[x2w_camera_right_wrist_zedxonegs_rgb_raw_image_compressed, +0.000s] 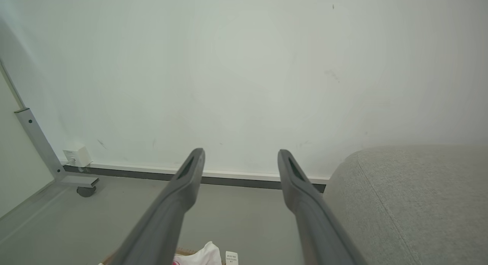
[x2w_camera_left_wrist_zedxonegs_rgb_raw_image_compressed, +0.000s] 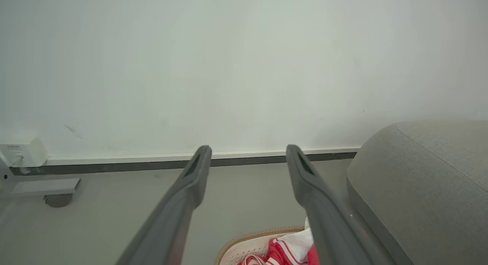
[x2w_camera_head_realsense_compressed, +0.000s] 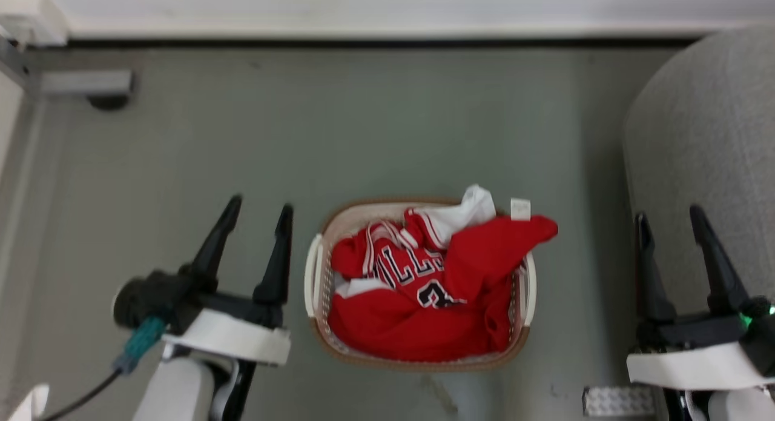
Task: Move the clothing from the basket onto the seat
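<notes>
Red clothing (x2w_camera_head_realsense_compressed: 436, 288) with white trim and black-and-white lettering fills the cream basket (x2w_camera_head_realsense_compressed: 315, 275) on the floor in the head view; one red sleeve hangs over the basket's right rim. The grey seat (x2w_camera_head_realsense_compressed: 702, 154) stands to the right of the basket. My left gripper (x2w_camera_head_realsense_compressed: 261, 204) hovers open to the left of the basket, nothing between its fingers. My right gripper (x2w_camera_head_realsense_compressed: 667, 214) is open at the right, in front of the seat. The left wrist view catches the basket's rim (x2w_camera_left_wrist_zedxonegs_rgb_raw_image_compressed: 248, 236), some clothing (x2w_camera_left_wrist_zedxonegs_rgb_raw_image_compressed: 284, 251) and the seat (x2w_camera_left_wrist_zedxonegs_rgb_raw_image_compressed: 427, 181). The right wrist view shows the seat (x2w_camera_right_wrist_zedxonegs_rgb_raw_image_compressed: 415, 196).
A white wall with a dark baseboard (x2w_camera_head_realsense_compressed: 375, 43) runs along the far side. A metal frame leg on a caster (x2w_camera_head_realsense_compressed: 103, 91) stands at the far left, with a white box (x2w_camera_right_wrist_zedxonegs_rgb_raw_image_compressed: 77, 155) on the wall beside it. A small patterned plate (x2w_camera_head_realsense_compressed: 617, 401) lies on the floor near my right arm.
</notes>
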